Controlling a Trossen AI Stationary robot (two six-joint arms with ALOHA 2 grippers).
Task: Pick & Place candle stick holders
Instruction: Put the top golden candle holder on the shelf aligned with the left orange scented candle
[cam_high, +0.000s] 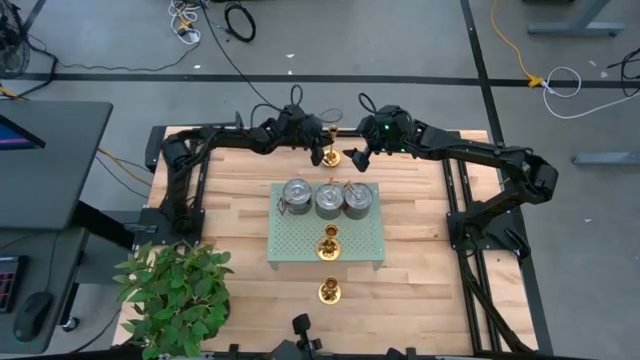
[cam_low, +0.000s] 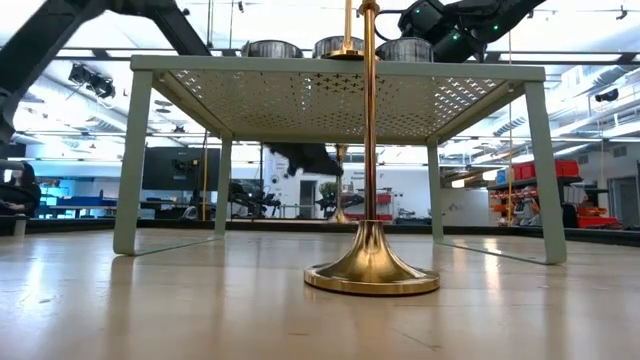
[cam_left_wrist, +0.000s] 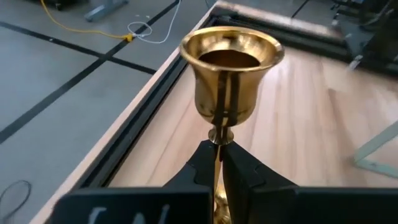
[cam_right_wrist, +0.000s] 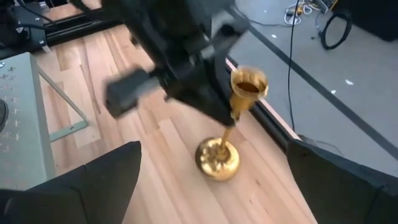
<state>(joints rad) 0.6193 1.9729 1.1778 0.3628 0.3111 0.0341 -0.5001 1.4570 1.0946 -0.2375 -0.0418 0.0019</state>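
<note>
- No readable text, brand, number or sign anywhere.
- Faint pale marks on the dark left gripper (cam_left_wrist: 219, 163) housing in its own wrist view, too blurred and cut off to read.

Three tins (cam_high: 327, 198) on rack (cam_high: 295, 240), one candlestick (cam_high: 329, 240) before them, another (cam_high: 330, 290) on table (cam_high: 420, 270)

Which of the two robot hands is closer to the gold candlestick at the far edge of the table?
The left. The left gripper is shut on the stem of that candlestick, just under its cup. The right gripper hangs open beside it, a little apart, not touching.
</note>
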